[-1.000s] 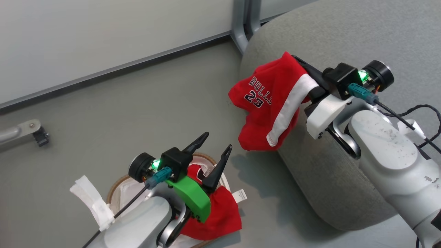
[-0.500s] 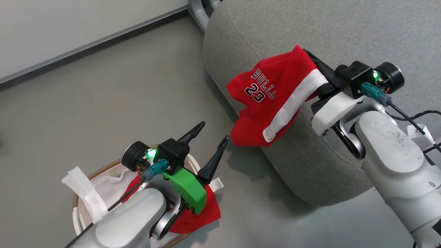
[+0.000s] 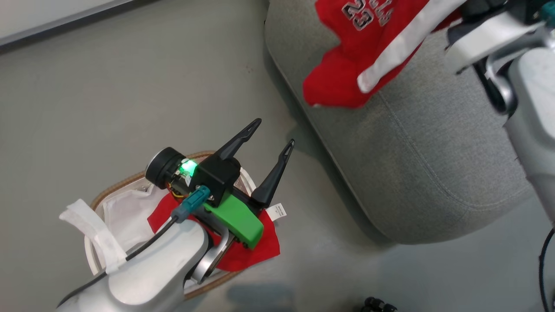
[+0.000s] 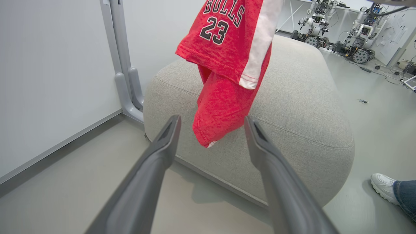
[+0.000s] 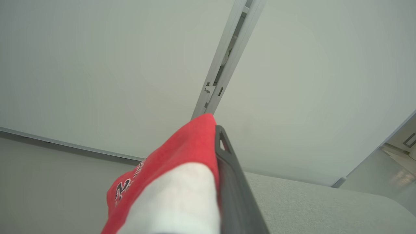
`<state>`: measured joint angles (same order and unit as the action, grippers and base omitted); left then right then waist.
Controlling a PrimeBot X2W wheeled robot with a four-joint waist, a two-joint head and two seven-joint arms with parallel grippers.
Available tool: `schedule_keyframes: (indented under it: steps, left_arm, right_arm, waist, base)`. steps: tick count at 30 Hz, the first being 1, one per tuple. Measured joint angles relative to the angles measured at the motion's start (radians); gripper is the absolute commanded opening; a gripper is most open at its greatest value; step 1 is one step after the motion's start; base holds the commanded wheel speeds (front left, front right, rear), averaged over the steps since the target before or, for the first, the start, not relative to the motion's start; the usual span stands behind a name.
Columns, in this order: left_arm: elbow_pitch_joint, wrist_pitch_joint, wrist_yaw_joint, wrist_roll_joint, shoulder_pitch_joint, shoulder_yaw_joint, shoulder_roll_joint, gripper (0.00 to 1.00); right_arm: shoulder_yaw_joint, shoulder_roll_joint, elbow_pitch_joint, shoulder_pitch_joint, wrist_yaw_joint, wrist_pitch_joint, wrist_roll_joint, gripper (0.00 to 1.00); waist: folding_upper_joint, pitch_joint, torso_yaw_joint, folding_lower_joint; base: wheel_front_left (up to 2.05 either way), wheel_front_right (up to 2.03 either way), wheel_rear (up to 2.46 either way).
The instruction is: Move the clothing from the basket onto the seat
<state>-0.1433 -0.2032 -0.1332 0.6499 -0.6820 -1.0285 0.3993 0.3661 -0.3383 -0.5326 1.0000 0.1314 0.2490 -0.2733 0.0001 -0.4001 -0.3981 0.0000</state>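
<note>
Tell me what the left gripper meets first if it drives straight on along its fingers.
Probably the hanging end of the red jersey, framed between the left gripper's open fingers in its wrist view. The grey seat is close behind; depth is unclear, so it might come first.

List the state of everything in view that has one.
seat: no jersey laid on it yet.
basket: upright on the floor.
second red jersey: crumpled in the basket, draped over its rim.
left gripper: open, holding nothing, above the basket.
right gripper: shut on the Bulls 23 jersey.
Bulls 23 jersey: hanging in the air by the seat's edge.
</note>
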Motion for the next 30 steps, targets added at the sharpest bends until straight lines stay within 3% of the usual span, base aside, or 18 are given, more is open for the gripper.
schedule_keyframes:
  steps: [9, 16, 23, 30]
  left_arm:
    - [0.111, 0.053, -0.036, -0.047, -0.058, 0.003, 0.041, 1.00]
    - [0.183, 0.081, -0.052, -0.097, -0.121, 0.002, 0.053, 1.00]
    - [0.236, 0.105, -0.057, -0.143, -0.166, -0.016, 0.051, 1.00]
    - [0.252, 0.122, -0.043, -0.169, -0.205, -0.045, 0.030, 1.00]
  right_arm:
    - [-0.119, -0.151, 0.000, 0.287, 0.000, -0.109, -0.024, 0.00]
    - [-0.225, -0.288, -0.050, 0.369, 0.000, -0.176, -0.015, 0.00]
    - [-0.290, -0.339, -0.165, 0.335, 0.000, -0.168, 0.023, 0.00]
    - [-0.338, -0.282, -0.327, 0.255, 0.000, -0.106, 0.045, 0.00]
  waist:
    - [0.0000, -0.126, 0.041, 0.0001]
    - [0.0000, -0.243, 0.087, 0.0001]
    - [0.0000, -0.347, 0.145, 0.0002]
    - [0.0000, -0.424, 0.199, 0.0002]
  base:
    - [0.00, 0.00, 0.00]
    - [0.00, 0.00, 0.00]
    - [0.00, 0.00, 0.00]
    - [0.00, 0.00, 0.00]
